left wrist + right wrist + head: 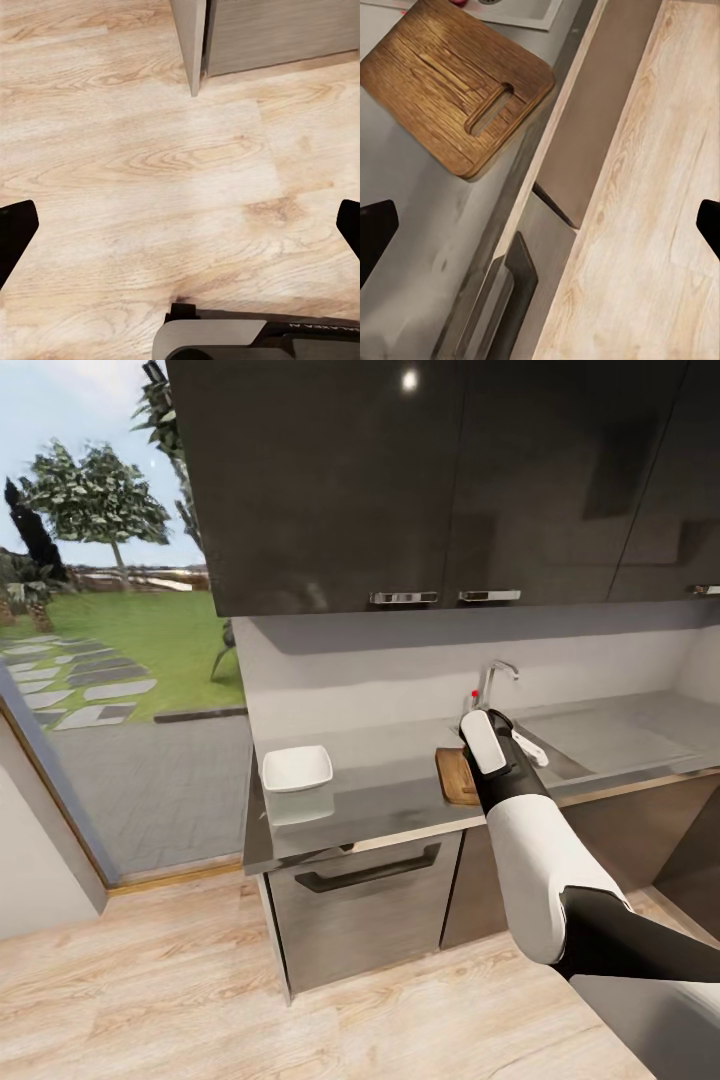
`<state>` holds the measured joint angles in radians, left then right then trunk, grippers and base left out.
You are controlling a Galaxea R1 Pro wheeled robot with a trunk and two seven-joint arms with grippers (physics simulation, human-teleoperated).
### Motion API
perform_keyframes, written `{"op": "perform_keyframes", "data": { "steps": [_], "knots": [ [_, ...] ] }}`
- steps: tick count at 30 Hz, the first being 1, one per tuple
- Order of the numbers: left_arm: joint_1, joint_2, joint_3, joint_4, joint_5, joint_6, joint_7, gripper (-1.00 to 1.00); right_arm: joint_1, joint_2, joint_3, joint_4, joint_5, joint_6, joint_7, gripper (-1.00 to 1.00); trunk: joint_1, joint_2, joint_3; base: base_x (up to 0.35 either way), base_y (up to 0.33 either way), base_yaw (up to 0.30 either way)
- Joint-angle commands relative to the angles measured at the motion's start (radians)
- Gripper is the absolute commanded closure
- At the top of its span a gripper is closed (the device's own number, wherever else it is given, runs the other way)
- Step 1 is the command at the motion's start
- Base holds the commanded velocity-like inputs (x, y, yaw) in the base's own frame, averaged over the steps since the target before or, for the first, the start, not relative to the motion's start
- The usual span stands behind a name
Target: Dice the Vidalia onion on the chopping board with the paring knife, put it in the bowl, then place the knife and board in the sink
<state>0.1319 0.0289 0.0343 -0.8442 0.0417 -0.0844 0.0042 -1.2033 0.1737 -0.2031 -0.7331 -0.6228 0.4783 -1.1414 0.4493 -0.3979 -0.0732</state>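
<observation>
Your right tool (540, 225) hung released over the table's front edge, its dark fingertips (375, 236) spread wide with nothing between them, and the board (454, 86) lay just ahead of it on the table (405, 300). Your left tool (180, 229) was likewise released, fingertips far apart, aimed at the floor (150, 165) near a cabinet corner.

You seemed to be at the opening step: reaching toward the sink (590, 735) for the onion. I could not see the onion or the knife, since your right arm (540, 850) covered the near end of the basin in the head view. The next move, as I judged it, called for carrying the right tool past the board and down into the basin, minding the tap (495, 680) with its red knob.

The board was brown wood with strong grain, rounded corners and a slot handle cut at the end toward the front edge; it lay flat beside the sink. The bowl (297, 768) was white, shallow and squarish with flared sides, resting near the table's left end, well apart from the board. The table was grey, smooth and faintly mirror-like, over dark cabinets with a bar handle (370, 872). The floor was pale plank wood.
</observation>
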Motion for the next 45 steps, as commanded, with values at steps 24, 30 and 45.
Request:
{"op": "perform_keyframes", "data": {
  "steps": [24, 30, 45],
  "knots": [
    [0.000, 0.000, -0.001, -0.001, 0.004, -0.002, 0.000, -1.00, -0.001, 0.001, -0.007, 0.000, 0.004, 0.010, -0.008, -1.00, 0.001, -0.002, -0.002, 0.219, 0.022, 0.000],
    [0.000, 0.000, -0.001, -0.001, 0.004, -0.002, 0.000, -1.00, -0.001, 0.001, -0.008, 0.001, 0.006, 0.008, -0.008, -1.00, 0.001, -0.002, -0.004, 0.118, 0.013, 0.000],
    [0.000, 0.000, 0.000, 0.005, 0.004, -0.002, 0.000, -1.00, -0.001, 0.001, -0.011, 0.009, 0.008, 0.003, -0.007, -1.00, 0.001, -0.002, -0.025, 0.097, 0.001, 0.000]
  ]
}}
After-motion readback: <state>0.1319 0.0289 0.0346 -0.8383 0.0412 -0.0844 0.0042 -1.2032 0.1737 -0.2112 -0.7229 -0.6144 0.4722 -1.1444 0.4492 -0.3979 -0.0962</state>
